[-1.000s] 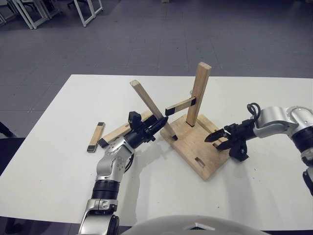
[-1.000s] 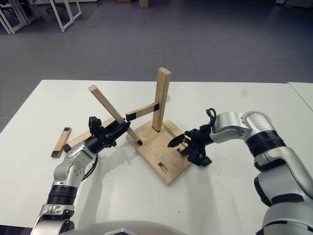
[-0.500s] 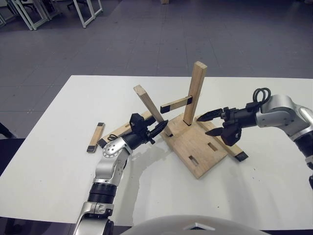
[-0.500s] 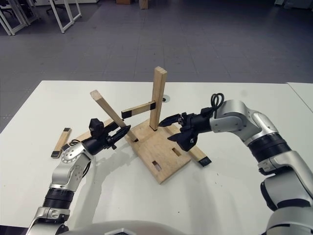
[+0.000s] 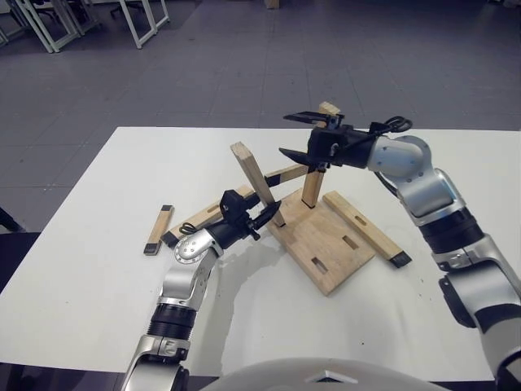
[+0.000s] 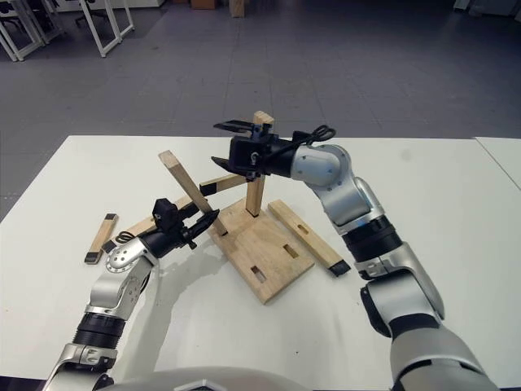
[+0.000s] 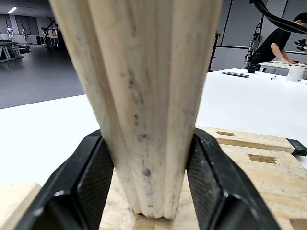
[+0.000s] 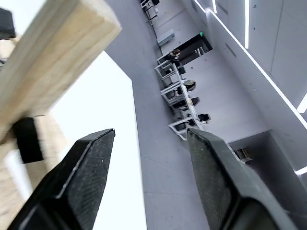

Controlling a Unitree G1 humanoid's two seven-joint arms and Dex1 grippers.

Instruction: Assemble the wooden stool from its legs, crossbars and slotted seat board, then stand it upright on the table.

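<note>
The slotted seat board (image 5: 329, 247) lies flat on the white table. One leg (image 5: 316, 167) stands upright in it, and a black-tipped crossbar (image 5: 285, 173) sticks out from it sideways. A second leg (image 5: 255, 181) leans with its foot at the board's near-left corner. My left gripper (image 5: 266, 212) is shut on its lower part, and the pads (image 7: 91, 177) press both sides of the leg (image 7: 144, 96). My right gripper (image 5: 298, 134) hangs open beside the upright leg's top. The wood (image 8: 48, 62) lies outside its fingers (image 8: 84, 182).
A loose leg (image 5: 364, 228) with a black end lies on the table right of the board. Another long piece (image 5: 195, 220) lies behind my left gripper. A short black-tipped crossbar (image 5: 159, 228) rests farther left. The table's front edge is bare.
My right gripper rose from the board's right edge and swung left to the upright leg's top. The board slid a little left. The leaning leg now stands steeper.
</note>
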